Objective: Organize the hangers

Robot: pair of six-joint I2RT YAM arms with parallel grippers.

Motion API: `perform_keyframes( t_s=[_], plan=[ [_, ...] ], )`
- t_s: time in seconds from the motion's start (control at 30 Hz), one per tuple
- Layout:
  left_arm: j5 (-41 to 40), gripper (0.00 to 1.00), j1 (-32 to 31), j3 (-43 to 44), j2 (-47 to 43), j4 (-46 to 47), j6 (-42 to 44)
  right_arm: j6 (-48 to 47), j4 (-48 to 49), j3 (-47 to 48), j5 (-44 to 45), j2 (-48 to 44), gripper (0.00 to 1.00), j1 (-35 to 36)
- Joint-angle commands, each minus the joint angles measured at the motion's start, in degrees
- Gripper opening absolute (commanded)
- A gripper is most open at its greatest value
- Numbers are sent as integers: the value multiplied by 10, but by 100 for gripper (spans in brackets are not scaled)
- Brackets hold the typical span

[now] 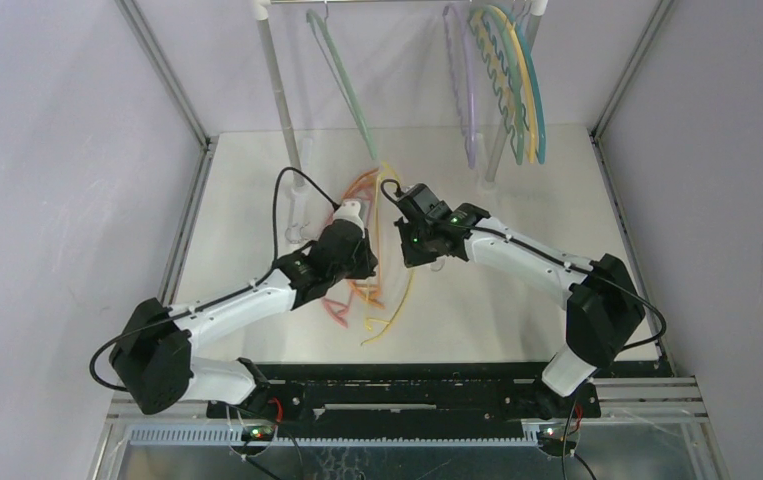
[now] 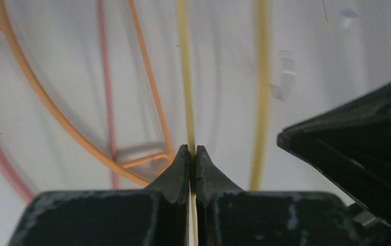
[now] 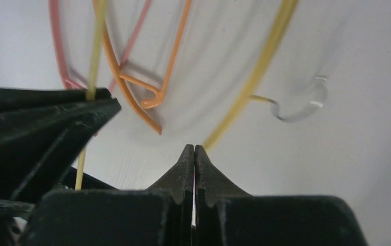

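- yellow hanger point(image 2: 185, 77): plain pale yellow
- orange hanger point(image 2: 44, 97): bright orange
- pink hanger point(image 2: 107, 102): pink (closer to salmon, I'd say)
- rail point(image 1: 279, 90): white
- mint hanger point(image 1: 345, 90): soft green, no pattern
- lilac hanger point(image 1: 467, 100): pale purple
- wavy hanger point(image 1: 502, 90): teal, rippled edge
- second yellow hanger point(image 1: 519, 85): yellow, next to green and teal ones
- table point(image 1: 517, 300): off-white
- left arm point(image 1: 247, 295) and right arm point(image 1: 527, 255): white shells, black joints
- left gripper point(image 2: 193, 151) and right gripper point(image 3: 193, 148): matt black, scuffed grey
- walls point(image 1: 57, 150): pale lilac-grey
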Motion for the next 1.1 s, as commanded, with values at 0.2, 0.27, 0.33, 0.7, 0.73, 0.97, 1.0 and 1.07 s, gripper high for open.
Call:
perform_keyframes(
  t_s=[0.2,0.27,0.33,0.7,0.73,0.97,1.0,1.07],
  plan=[
    [-69,0,-12,2,-54,-47,9,4,15,10,16,-72,0,-2],
    [-86,0,-12,5,-58,-61,16,14,11,-5,16,-95,20,-1],
    [-99,0,-9,10,-68,-66,25,31,10,-27,5,-121,39,-3],
    [-50,0,42,69,-145,-105,23,197,253,-244,-144,-253,79,-6],
    [-42,0,44,75,-153,-112,23,209,272,-252,-148,-250,79,-4],
    [-11,0,48,78,-227,-144,-5,301,454,-289,-203,-208,78,17],
    [-10,0,48,75,-237,-149,-8,311,480,-291,-207,-204,78,19],
    [-10,0,49,67,-257,-154,-13,331,541,-296,-211,-195,79,23]
  ],
)
